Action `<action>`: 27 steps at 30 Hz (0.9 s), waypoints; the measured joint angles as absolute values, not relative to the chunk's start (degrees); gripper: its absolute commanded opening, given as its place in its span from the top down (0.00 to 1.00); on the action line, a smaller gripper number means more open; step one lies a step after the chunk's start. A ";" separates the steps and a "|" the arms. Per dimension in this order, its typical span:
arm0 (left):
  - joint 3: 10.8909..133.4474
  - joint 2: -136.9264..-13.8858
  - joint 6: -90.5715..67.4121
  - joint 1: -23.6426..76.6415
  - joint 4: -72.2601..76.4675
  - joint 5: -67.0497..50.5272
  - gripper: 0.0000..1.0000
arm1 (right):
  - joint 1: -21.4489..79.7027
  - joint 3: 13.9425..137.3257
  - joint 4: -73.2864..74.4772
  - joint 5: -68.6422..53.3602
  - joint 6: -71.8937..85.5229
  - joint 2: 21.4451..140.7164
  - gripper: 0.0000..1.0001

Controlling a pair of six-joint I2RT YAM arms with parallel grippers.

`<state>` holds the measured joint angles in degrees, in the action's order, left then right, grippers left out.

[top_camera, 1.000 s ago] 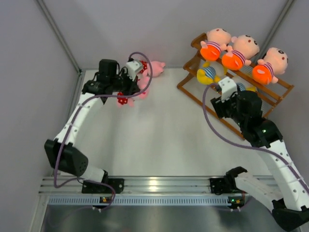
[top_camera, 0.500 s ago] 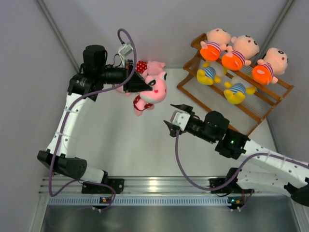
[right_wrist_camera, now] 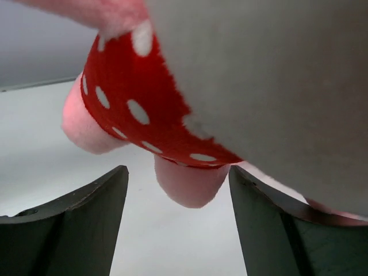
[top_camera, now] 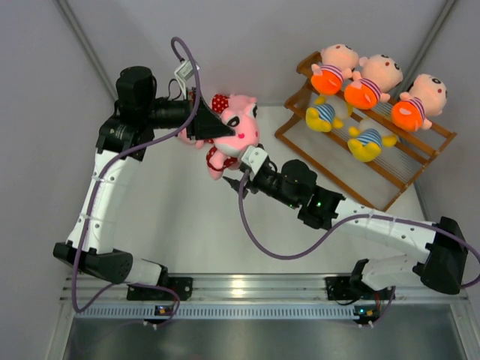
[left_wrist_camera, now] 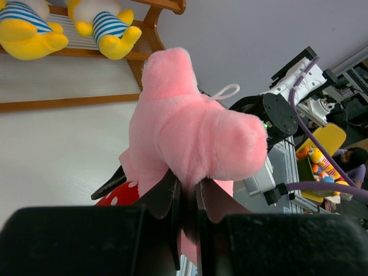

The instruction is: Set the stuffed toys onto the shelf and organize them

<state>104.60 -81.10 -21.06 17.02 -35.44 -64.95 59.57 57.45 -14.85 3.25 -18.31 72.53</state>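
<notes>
There are three peach-headed plush dolls in striped shirts and orange shorts (top_camera: 360,79) in a row on the top tier of the brown wooden slanted shelf (top_camera: 439,132). Their heads point toward the far right. Two yellow plush dolls with blue-white stripes (top_camera: 345,129) lie on the tier below.

Two pink plush dolls in red polka-dot clothes are plain to see. One pink doll (top_camera: 234,101) lies on the white counter (top_camera: 195,217) by the back wall. The other pink doll (top_camera: 238,133) is held in the air left of the shelf. Its long axis runs diagonally, head toward the far right and feet toward the near left.

The left gripper (left_wrist_camera: 187,185) has its jaws pinched nearly together on that doll's pink head. The right gripper (right_wrist_camera: 178,178) sits just below the doll with its jaws spread wide and gripping nothing. A pink leg hangs between them.
</notes>
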 measured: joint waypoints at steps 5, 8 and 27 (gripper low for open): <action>104.55 -81.10 -21.10 16.97 -35.03 -64.45 1.00 | 58.89 57.54 -17.56 4.01 -11.97 73.60 0.45; 104.29 -81.10 -21.08 16.97 -34.70 -64.25 1.00 | 58.67 57.54 -19.40 4.89 -9.08 74.41 0.79; 89.23 -76.31 -7.22 13.93 -34.74 -41.85 0.18 | 54.30 55.61 4.62 10.20 11.88 72.27 1.00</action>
<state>89.23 -76.31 -7.22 13.93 -34.74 -41.85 54.30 55.61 4.62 10.20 11.88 72.27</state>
